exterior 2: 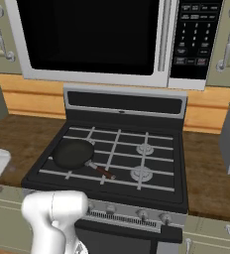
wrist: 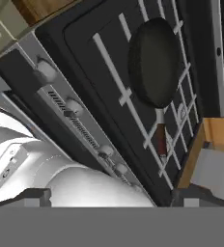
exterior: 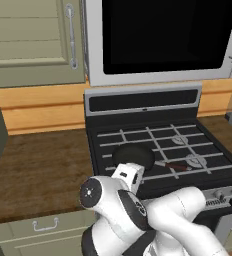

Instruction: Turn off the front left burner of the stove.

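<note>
A: On the stove (exterior 2: 122,149), where is the front left burner (exterior 2: 70,166)?

B: Under the black frying pan (exterior 2: 73,153), nearest the wooden counter (exterior 2: 18,134); the knobs (wrist: 45,70) line the front edge below.

A: And your fingers (wrist: 34,197)?

B: My gripper (wrist: 111,198) is spread fully wide, holding nothing, above the knob row.

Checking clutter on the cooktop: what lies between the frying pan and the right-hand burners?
Only the frying pan's reddish handle over bare grate bars, reaching toward the front right burner, in the right base view.
</note>
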Robot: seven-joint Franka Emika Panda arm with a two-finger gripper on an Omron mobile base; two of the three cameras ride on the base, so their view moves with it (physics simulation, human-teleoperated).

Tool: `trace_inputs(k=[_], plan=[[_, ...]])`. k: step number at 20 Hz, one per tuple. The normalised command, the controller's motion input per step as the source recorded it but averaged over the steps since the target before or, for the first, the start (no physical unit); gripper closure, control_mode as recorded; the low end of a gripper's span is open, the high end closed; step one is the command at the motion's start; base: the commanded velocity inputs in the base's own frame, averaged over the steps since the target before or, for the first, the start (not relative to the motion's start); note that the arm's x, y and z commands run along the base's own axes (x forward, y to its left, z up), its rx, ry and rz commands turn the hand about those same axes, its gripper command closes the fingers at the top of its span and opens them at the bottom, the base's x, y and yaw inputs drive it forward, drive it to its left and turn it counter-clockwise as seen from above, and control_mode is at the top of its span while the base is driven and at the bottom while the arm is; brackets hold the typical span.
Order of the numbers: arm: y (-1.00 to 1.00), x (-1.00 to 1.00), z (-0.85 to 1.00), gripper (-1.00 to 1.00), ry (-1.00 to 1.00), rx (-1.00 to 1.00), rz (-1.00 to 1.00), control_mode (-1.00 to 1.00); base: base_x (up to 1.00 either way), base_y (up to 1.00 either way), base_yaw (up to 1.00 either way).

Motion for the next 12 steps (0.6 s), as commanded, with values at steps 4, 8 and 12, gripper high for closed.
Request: trace_inputs(k=[4, 8, 12], plan=[[0.59, -0.34, -0.94, -1.0, 0.15, -0.39, 0.25, -1.0, 0.0, 0.0, 0.0], [0.49, -0.15, -1.0, -1.0, 0.01, -0.36, 0.21, -1.0, 0.0, 0.0, 0.0], [0.14, 0.03, -0.63, -1.0, -0.11, -0.16, 0.06, -1.0, 0.0, 0.0, 0.0]])
